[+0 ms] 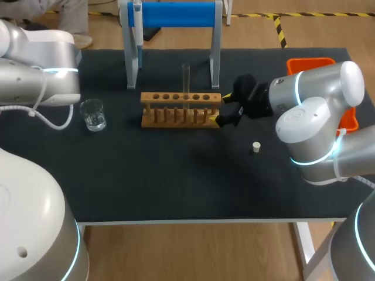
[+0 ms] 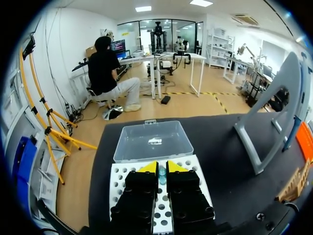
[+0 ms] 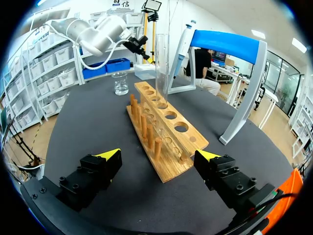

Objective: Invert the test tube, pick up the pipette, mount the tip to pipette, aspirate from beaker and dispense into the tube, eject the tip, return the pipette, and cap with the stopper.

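A clear test tube [image 1: 186,79] [image 3: 162,63] stands upright in the wooden rack [image 1: 181,109] [image 3: 164,129] at mid-table. My right gripper [image 1: 221,111] [image 3: 159,156] is open at the rack's right end, which lies between its fingers untouched. The pipette [image 1: 137,32] [image 3: 182,46] hangs on the blue-topped stand [image 1: 176,14] behind the rack. A glass beaker [image 1: 92,114] [image 3: 121,83] with liquid sits left of the rack. The small white stopper [image 1: 256,147] lies right of it. My left gripper [image 2: 162,169] hangs shut over the white tip box [image 2: 117,188]; something small and bluish shows in the slit between its fingers.
An orange bin [image 1: 316,63] [image 2: 308,142] sits at the table's far right, partly behind my right arm. The tip box's clear lid [image 2: 153,141] lies open ahead of the left gripper. The stand's grey legs [image 1: 215,55] [image 2: 264,127] rise just behind the rack.
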